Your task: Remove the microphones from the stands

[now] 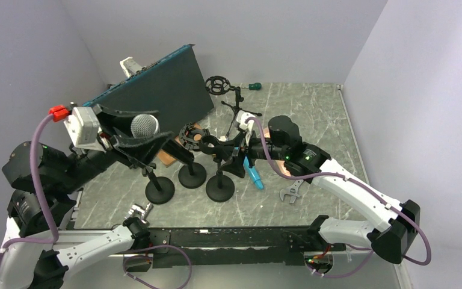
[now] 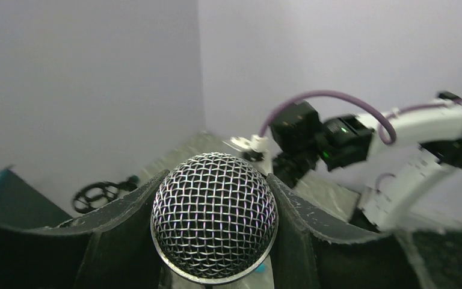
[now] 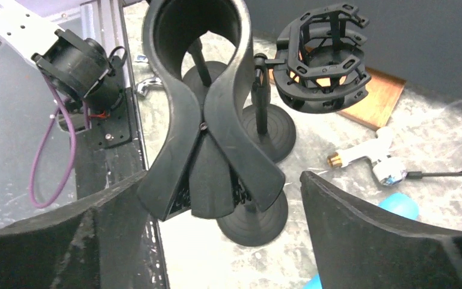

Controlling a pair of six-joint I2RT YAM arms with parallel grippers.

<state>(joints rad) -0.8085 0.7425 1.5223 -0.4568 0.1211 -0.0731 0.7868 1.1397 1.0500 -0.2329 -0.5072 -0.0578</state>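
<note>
My left gripper (image 1: pixel 137 135) is raised over the table's left side and is shut on the microphone (image 1: pixel 145 125), whose silver mesh head (image 2: pixel 214 217) sits between the black fingers (image 2: pixel 120 217). The microphone's body shows beyond the fingers. A stand with a round base (image 1: pixel 159 189) stands just below, its top hidden under the gripper. My right gripper (image 1: pixel 236 155) is open around the handles of a black spring clip (image 3: pixel 207 114) on another stand (image 1: pixel 220 188). The clip's ring is empty.
A third stand (image 1: pixel 192 175) carries a black shock mount (image 3: pixel 325 60). A blue board (image 1: pixel 156 90) leans at the back left. A wooden block (image 3: pixel 379 99), a white tool (image 3: pixel 373 159), a blue object (image 1: pixel 254 173) and a wrench (image 1: pixel 292 192) lie on the marble table (image 1: pixel 319 114).
</note>
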